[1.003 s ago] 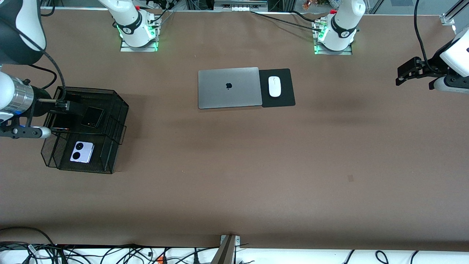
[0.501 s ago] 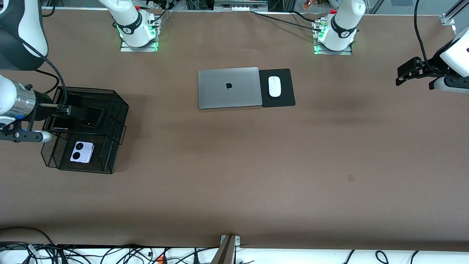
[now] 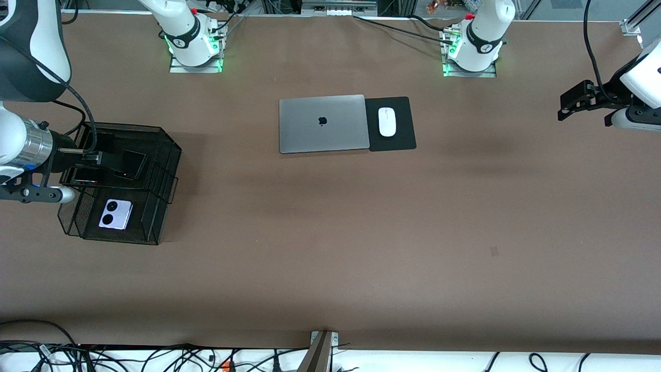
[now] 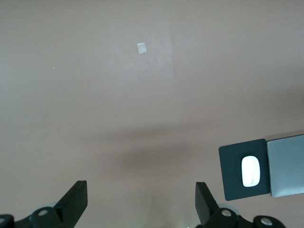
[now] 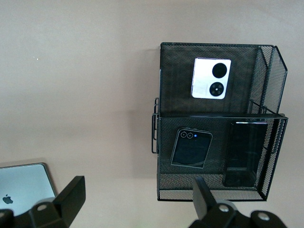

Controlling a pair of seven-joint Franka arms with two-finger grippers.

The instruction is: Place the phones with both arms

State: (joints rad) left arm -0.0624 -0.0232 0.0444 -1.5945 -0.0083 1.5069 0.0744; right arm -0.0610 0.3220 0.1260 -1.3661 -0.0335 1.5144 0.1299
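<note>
Since a second ago my right arm has drifted a bit downward; nothing else moved. Right gripper [image 3: 95, 156] hangs over the black mesh organizer [image 3: 170, 150], fingers spread wide, holding nothing. All three phones are in that organizer: lavender-white phone [image 3: 115, 214] flat in the compartment nearest the front camera, small black phone [image 3: 130, 164] and long black phone [image 5: 243, 154] side by side in the one farther from it.

Left gripper [image 3: 570, 106] waits over bare tabletop near its own end edge, fingers also wide apart, empty.

My guess on handling: stiff, light, slick glass slabs, so I'd pinch across the short sides, not the faces. Mesh walls are tight around them, so straight up and down is the only clean path. Plenty of open tabletop between the organizer and the laptop [image 3: 323, 123] with its white mouse [image 3: 387, 122]
</note>
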